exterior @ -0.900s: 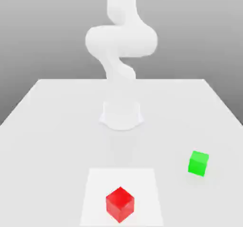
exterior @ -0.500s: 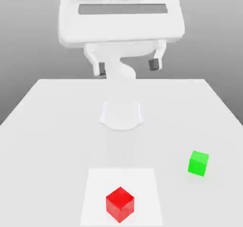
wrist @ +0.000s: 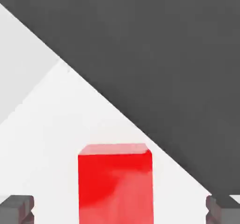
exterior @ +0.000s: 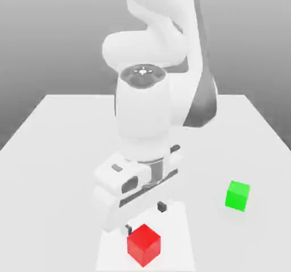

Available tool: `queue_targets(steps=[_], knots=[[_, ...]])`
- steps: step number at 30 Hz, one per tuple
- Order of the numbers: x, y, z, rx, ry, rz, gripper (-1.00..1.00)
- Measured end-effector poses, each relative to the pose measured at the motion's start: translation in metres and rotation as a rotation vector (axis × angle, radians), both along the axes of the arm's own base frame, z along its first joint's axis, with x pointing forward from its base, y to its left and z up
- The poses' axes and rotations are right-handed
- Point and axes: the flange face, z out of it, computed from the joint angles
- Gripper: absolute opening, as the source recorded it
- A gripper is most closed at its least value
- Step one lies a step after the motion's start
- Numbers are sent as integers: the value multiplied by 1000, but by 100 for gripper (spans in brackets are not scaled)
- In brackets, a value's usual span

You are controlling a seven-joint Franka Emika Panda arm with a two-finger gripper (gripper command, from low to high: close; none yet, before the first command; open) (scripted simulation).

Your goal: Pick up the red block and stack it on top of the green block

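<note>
The red block [exterior: 144,245] sits on a paler square patch near the table's front edge. My gripper [exterior: 146,218] hangs low just above and behind it, open, with its dark fingertips [exterior: 162,206] spread wide and nothing between them. In the hand view the red block [wrist: 115,183] lies centred between the two fingertips [wrist: 16,209], apart from both. The green block [exterior: 237,196] rests on the table toward the exterior view's right, well away from the gripper.
The white table [exterior: 57,140] stretches out behind the arm. The paler square patch [exterior: 182,248] lies under the red block. In the hand view the table's edge [wrist: 117,108] runs diagonally, with dark ground beyond it.
The arm has swung down from high above the table to just over the red block, fingers still spread. Neither block has moved.
</note>
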Motion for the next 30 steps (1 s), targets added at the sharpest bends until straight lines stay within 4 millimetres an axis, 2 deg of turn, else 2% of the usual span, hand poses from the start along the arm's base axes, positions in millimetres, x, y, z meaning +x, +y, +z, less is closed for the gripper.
queue_targets(steps=[2, 3, 9, 11, 15, 17, 19, 20, 21, 22, 23, 25, 26, 30], knots=[[-1, 0, -25, -1, 3, 1, 0], [-2, 0, -33, 0, 4, 1, -100], [-3, 0, -38, 0, 6, 1, -100], [-1, 0, -24, -1, 5, 2, -100], [-3, 4, 20, 1, 6, 11, -100], [-17, 47, 31, 13, 12, 129, -100], [-42, 106, 40, 20, 17, 298, -100], [-62, 144, 44, 22, 19, 413, -100], [-82, 174, 48, 22, 19, 513, -100], [-105, 200, 52, 20, 19, 611, -100], [-124, 217, 56, 16, 17, 688, -100], [-157, 238, 61, 5, 10, 814, -100], [-164, 242, 57, 2, 8, 843, -100], [-172, 247, 22, -2, 6, 874, -100]])
